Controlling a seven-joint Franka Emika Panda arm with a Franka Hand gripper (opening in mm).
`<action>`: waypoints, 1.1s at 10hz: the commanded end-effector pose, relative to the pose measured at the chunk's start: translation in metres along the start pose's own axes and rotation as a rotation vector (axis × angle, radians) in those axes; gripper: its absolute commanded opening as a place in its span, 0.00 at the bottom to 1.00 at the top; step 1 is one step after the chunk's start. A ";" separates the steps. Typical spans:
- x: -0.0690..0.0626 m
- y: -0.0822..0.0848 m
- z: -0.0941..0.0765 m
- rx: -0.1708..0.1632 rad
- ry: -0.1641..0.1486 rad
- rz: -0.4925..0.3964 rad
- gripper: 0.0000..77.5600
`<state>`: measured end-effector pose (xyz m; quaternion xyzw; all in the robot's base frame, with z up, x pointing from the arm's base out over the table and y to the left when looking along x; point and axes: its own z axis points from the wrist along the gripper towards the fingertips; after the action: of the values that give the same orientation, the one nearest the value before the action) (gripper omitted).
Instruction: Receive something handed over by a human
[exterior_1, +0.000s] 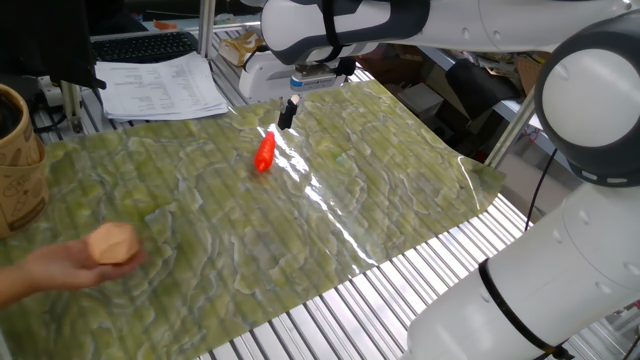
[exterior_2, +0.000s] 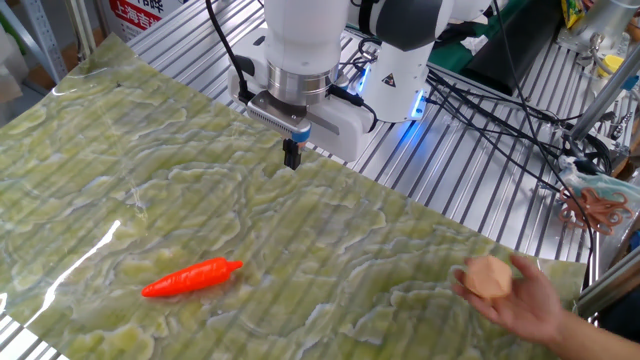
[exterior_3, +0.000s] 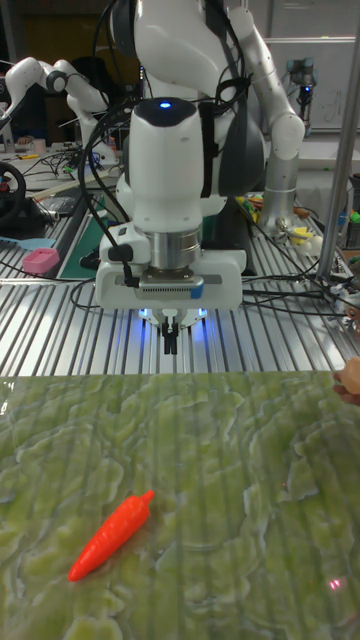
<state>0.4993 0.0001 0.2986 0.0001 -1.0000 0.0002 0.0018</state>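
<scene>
A faceted peach-orange lump (exterior_1: 111, 243) is being held in a bare hand (exterior_2: 520, 296) at the edge of the green-patterned mat (exterior_2: 330, 260) covering the counter, well apart from the end effector (exterior_2: 292, 156). The end effector is being kept well above the mat's far edge, its fingers pressed together and pinching nothing. A red-orange toy carrot (exterior_2: 190, 278) is lying on the mat.
</scene>
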 end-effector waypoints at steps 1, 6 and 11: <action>-0.002 -0.002 -0.002 0.092 -0.048 -0.017 0.00; -0.007 -0.003 0.002 0.135 -0.066 -0.002 0.00; -0.009 -0.003 0.004 -0.022 -0.051 0.117 0.00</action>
<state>0.5052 -0.0023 0.2958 -0.0187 -0.9970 0.0729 -0.0200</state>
